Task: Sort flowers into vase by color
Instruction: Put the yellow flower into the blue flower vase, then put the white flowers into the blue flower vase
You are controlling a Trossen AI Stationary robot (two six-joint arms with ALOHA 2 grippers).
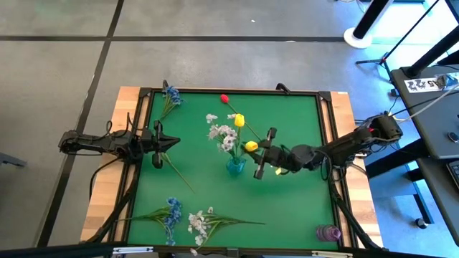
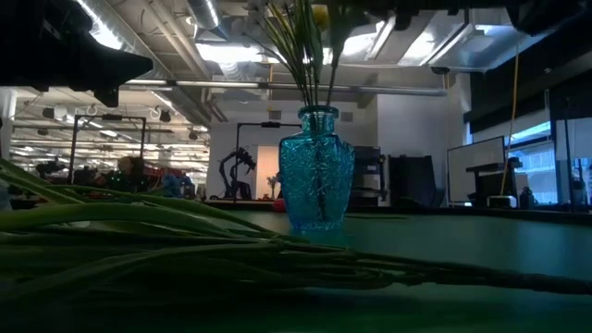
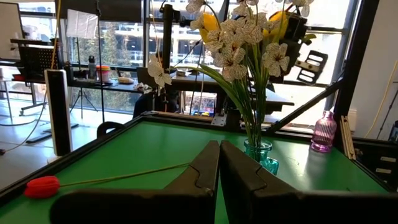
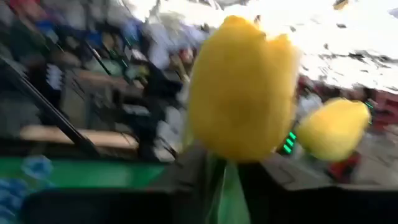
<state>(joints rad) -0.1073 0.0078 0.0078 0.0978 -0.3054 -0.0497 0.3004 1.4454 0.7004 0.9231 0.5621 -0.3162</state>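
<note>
1. Yellow tulip [image 4: 239, 87] fills right wrist view; its stem sits between right gripper [image 1: 262, 163] fingers, parted a little, grip uncertain, just beside teal vase [image 1: 235, 166].
2. Flowers look light, w/ thin bendy stems; grab mid-stem.
3. White sprigs [image 1: 224, 133] crowd vase mouth.
4. Left gripper [image 1: 162, 142] shut, empty, at worktop [image 1: 301, 208] edge; red bud [image 1: 224, 98], blue cluster [image 1: 171, 212] loose.

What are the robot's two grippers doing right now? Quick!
Left gripper: closed, holding nothing.
Right gripper: beside the teal vase, at a yellow flower; slightly open and opening.
</note>
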